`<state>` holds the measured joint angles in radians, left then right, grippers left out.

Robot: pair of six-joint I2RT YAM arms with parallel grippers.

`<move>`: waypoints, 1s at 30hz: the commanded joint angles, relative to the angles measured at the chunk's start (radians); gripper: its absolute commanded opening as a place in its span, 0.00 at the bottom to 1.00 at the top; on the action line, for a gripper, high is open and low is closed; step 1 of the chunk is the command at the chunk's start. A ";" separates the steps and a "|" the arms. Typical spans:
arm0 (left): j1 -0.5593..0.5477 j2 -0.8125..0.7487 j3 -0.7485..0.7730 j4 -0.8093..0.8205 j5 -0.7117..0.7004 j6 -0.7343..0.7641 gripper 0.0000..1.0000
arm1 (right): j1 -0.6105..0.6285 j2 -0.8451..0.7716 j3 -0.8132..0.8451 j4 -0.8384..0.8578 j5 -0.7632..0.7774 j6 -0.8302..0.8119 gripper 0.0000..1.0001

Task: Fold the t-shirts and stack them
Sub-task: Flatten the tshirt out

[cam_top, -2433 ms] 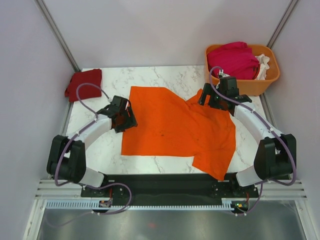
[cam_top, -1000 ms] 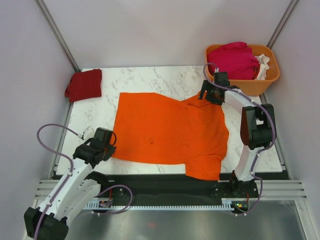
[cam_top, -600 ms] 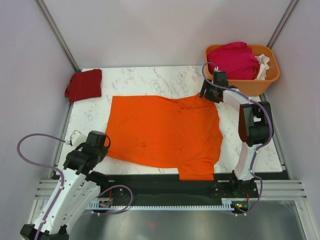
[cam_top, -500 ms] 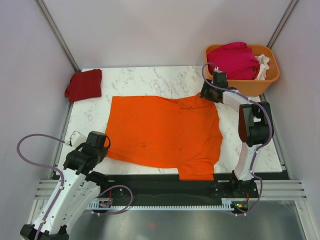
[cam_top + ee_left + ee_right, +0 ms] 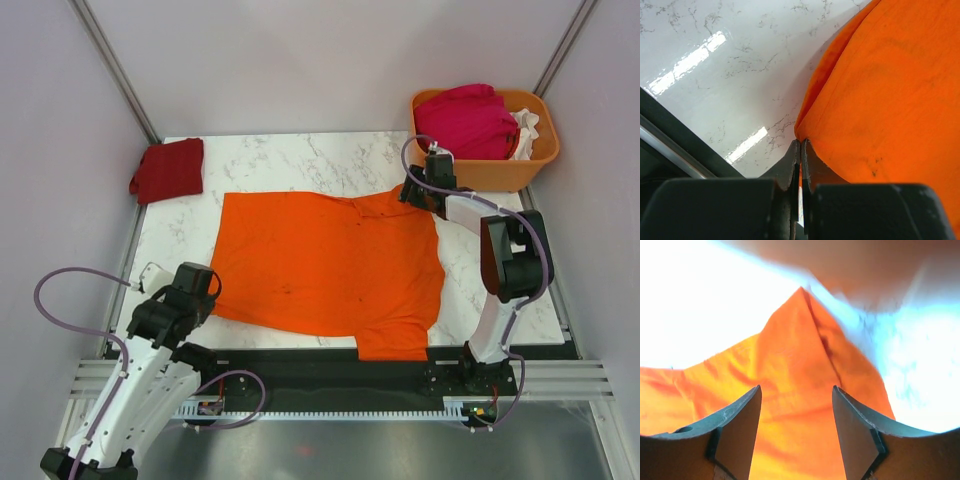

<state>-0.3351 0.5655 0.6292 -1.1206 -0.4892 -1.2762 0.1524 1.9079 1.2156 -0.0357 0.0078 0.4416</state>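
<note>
The bright orange t-shirt (image 5: 330, 262) lies spread across the marble table (image 5: 300, 160). My left gripper (image 5: 207, 292) is at the shirt's near-left corner. In the left wrist view its jaws (image 5: 801, 145) are shut on the edge of the orange cloth (image 5: 890, 90). My right gripper (image 5: 414, 192) hovers over the shirt's far-right corner. It stands open in the right wrist view (image 5: 796, 395), with orange cloth (image 5: 795, 355) below the gap and nothing pinched. A folded dark red t-shirt (image 5: 168, 168) lies at the far left. Magenta (image 5: 468, 120) and white (image 5: 527, 130) t-shirts fill the basket.
The orange plastic basket (image 5: 500, 172) stands at the far right corner, just behind my right gripper. The table's dark near edge (image 5: 330, 362) runs under the shirt's hanging hem. Grey walls close in on both sides.
My left gripper has drawn the orange shirt left and toward the near edge, and it now lies flatter. My right gripper stays at the far-right corner, its jaws a little narrower.
</note>
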 commanded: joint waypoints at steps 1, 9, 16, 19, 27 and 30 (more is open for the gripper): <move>-0.001 -0.009 0.020 0.002 -0.054 -0.038 0.02 | 0.021 -0.059 -0.099 -0.098 0.015 0.055 0.66; -0.004 -0.013 0.009 0.025 -0.035 -0.018 0.02 | 0.064 -0.170 -0.171 -0.070 0.113 0.052 0.68; -0.010 -0.071 0.030 0.002 -0.035 -0.028 0.02 | 0.062 -0.092 -0.091 -0.059 0.184 0.045 0.66; -0.010 -0.098 0.085 -0.051 -0.064 -0.032 0.02 | 0.064 -0.070 -0.053 -0.064 0.169 0.048 0.66; -0.009 -0.099 0.152 -0.114 -0.072 -0.040 0.02 | 0.064 -0.032 -0.025 -0.061 0.135 0.066 0.66; -0.010 -0.102 0.147 -0.111 -0.074 -0.040 0.02 | 0.065 -0.036 -0.039 -0.050 0.117 0.075 0.64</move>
<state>-0.3428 0.4721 0.7471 -1.2045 -0.5007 -1.2762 0.2161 1.8683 1.1610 -0.1127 0.1459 0.4961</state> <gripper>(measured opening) 0.025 0.647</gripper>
